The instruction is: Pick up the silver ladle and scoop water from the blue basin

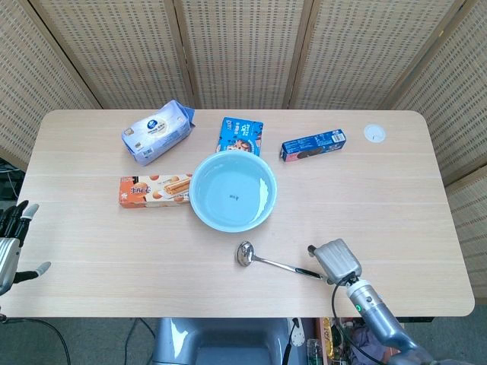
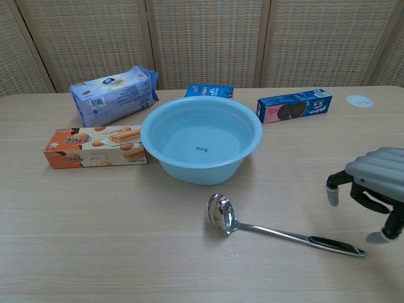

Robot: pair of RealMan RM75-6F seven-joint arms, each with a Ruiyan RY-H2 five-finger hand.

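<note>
The silver ladle (image 1: 275, 264) (image 2: 278, 232) lies flat on the table in front of the blue basin (image 1: 233, 191) (image 2: 201, 137), bowl to the left, black handle tip to the right. Water fills the basin's bottom. My right hand (image 1: 335, 261) (image 2: 374, 188) hovers over the ladle's handle end, fingers spread and pointing down, holding nothing. My left hand (image 1: 11, 245) shows only at the head view's left edge, off the table, fingers apart and empty.
An orange biscuit box (image 1: 154, 190) lies left of the basin. Behind it are a blue-white tissue pack (image 1: 156, 134), a blue snack box (image 1: 240, 136) and a long blue cookie box (image 1: 313, 144). A white disc (image 1: 374, 133) sits at the far right corner.
</note>
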